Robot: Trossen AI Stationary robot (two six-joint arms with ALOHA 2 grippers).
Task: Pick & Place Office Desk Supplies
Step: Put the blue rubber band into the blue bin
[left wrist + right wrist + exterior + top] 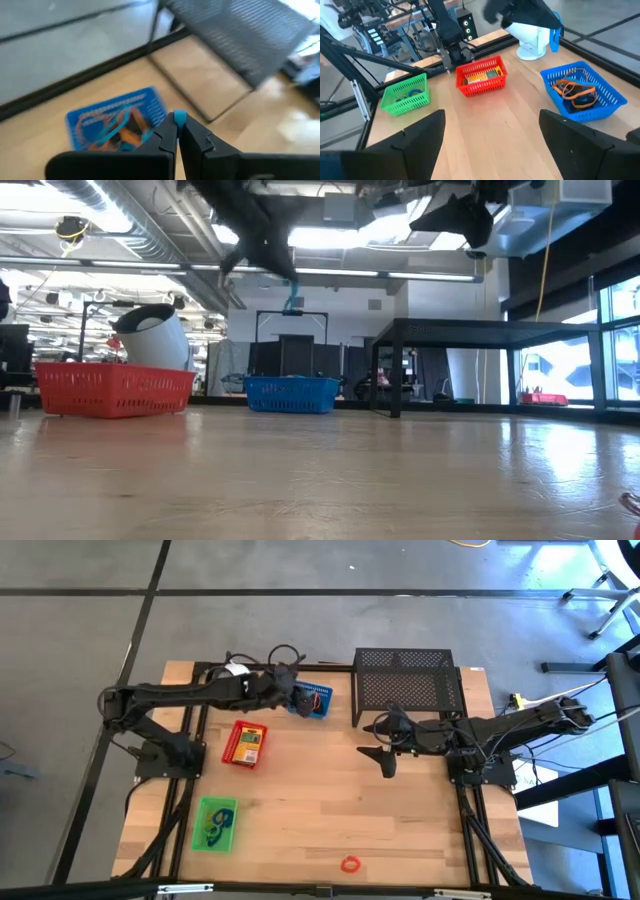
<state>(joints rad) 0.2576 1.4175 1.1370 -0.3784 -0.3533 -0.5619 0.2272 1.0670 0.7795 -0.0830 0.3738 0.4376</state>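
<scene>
My left gripper (297,690) is shut on a small light-blue band loop (179,118) above the blue tray (312,701), which holds orange and blue bands (120,131). The loop hangs over the tray in the low view (291,292). The red tray (245,744) holds a yellow box (481,76). The green tray (214,824) holds a few bands. A red band loop (349,864) lies flat on the table near its front edge. My right gripper (386,758) is open and empty above the table's middle, its fingers wide apart in the right wrist view (490,135). My left gripper pinches the light-blue band loop (179,119) between its two fingertips. The fingers come from above, slanting down over the blue tray. The loop is lifted clear and hangs below the fingers (291,298), above the tray.
A big black mesh rack (408,685) stands at the far right, beside the blue tray. A white cup-like object (235,668) stands at the far edge behind the left arm. Bare wood (330,800) lies between the trays and the front edge.
</scene>
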